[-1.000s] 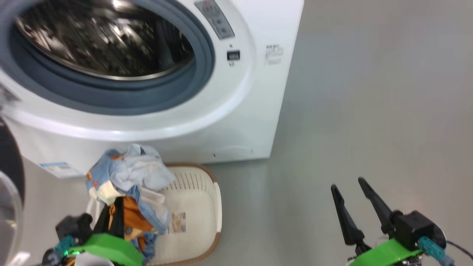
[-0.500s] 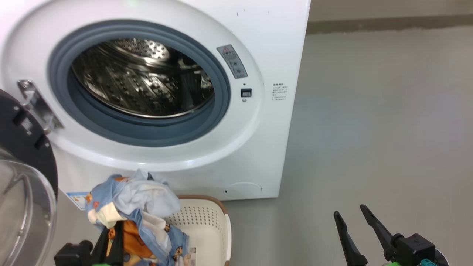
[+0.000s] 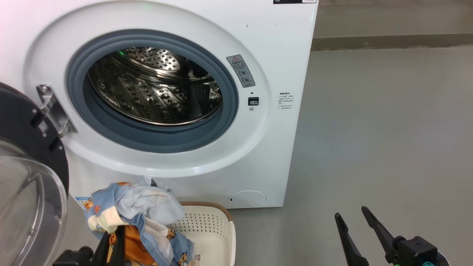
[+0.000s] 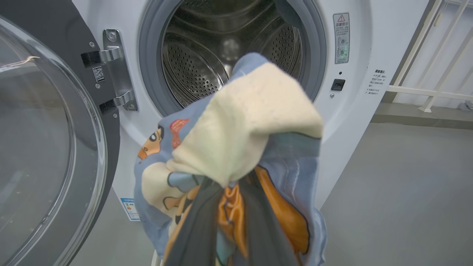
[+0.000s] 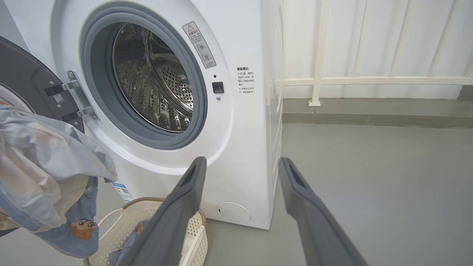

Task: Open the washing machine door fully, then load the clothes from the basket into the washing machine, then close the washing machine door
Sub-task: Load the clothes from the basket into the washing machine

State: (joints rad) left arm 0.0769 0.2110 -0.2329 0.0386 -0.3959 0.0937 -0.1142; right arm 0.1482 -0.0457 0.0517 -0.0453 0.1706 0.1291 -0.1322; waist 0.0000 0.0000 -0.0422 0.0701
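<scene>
1. Head view: the washing machine [image 3: 284,55] stood on the grey floor [image 3: 369,129]. The washing machine door [image 3: 26,118] was swung wide to the left on its metal hinge [image 3: 55,111]. The perforated steel drum [image 3: 155,92] lay open to view inside the grey gasket [image 3: 147,138].
2. Head view, lower left: the left gripper [image 3: 112,238] had its jaws clenched on the clothes [image 3: 140,207]. The bundle was raised over the left end of the basket [image 3: 218,229]. The basket sat on the floor just in front of the machine, below the opening.
3. The left wrist view added the grip itself: two dark fingers [image 4: 199,229] pinched orange and blue fabric, with a cream patch folded over the top. The bundle overlapped the lower part of the opening. Its gap to the gasket could not be told.
4. The right wrist view added the basket's inside, where a blue piece lay against the perforated wall. A printed end of the held bundle hung down beside the basket's handle. A white railing [image 5: 369,80] ran behind the machine.
5. The right gripper [image 3: 351,213] sat low at the right over bare floor, apart from the basket. Its jaws were released, spread wide and empty.
</scene>
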